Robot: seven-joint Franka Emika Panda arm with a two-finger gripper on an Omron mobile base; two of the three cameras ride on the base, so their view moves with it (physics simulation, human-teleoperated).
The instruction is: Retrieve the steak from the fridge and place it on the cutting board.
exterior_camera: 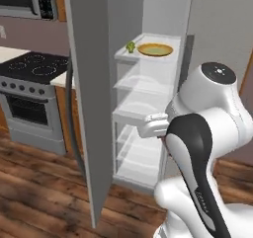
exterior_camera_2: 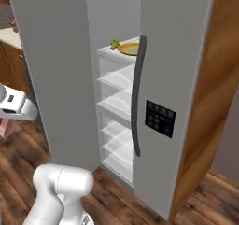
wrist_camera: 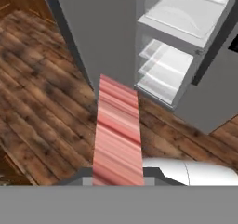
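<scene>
Between the closed fingers, the gripper (wrist_camera: 117, 174) pinches the steak (wrist_camera: 117, 130), which juts forward over the wood floor (wrist_camera: 42, 111). Keep that pinch firm and carry it level, swinging wide of the open door (exterior_camera: 91, 99). Beyond stands the fridge (exterior_camera_2: 175, 79), plate (exterior_camera: 155, 50) and broccoli (exterior_camera: 130, 47) on its top shelf.

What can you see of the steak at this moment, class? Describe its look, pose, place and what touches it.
The steak is a flat pink-red slab streaked with paler lines. In the hand view it stands out lengthwise from the pincer, which is shut on its near end. It hangs in the air above the wooden floor, outside the open fridge, touching nothing else. In the right base view a pink bit shows below the hand at the left edge.
</scene>
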